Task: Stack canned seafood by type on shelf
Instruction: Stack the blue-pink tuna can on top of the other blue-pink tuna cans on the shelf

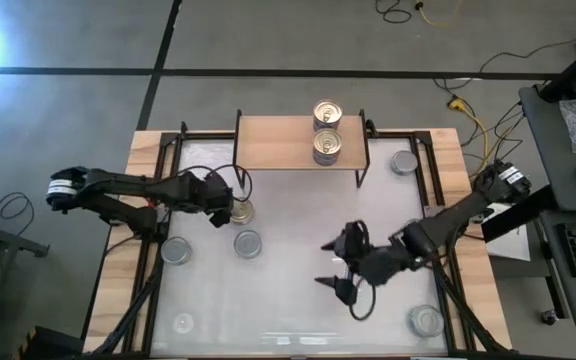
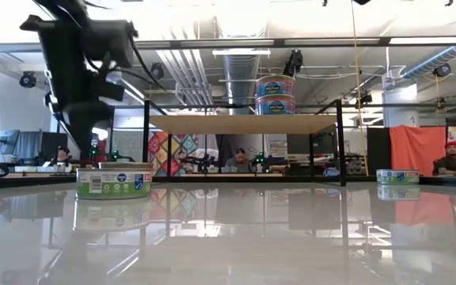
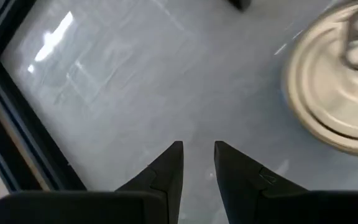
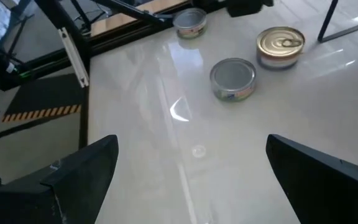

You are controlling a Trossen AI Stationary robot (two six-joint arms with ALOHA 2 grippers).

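The light-wood shelf (image 1: pixel 288 145) stands at the table's far side with two gold-topped tins (image 1: pixel 326 130) on it; in the low view they show one above the other (image 2: pixel 275 95). A gold-topped tin (image 1: pixel 241 211) stands on the table left of centre. My left gripper (image 1: pixel 230 205) hovers just beside and above it, fingers nearly shut and empty (image 3: pixel 197 162); the tin (image 3: pixel 337 93) lies off to one side of them. My right gripper (image 1: pixel 336 265) is wide open and empty over the table's middle (image 4: pixel 188 162).
Silver-topped tins stand loose on the table: one (image 1: pixel 248 243) near the centre, one (image 1: pixel 176 250) at the left, one (image 1: pixel 404 162) at the far right, one (image 1: pixel 426 320) at the near right. People sit in the room beyond the table (image 2: pixel 454 158).
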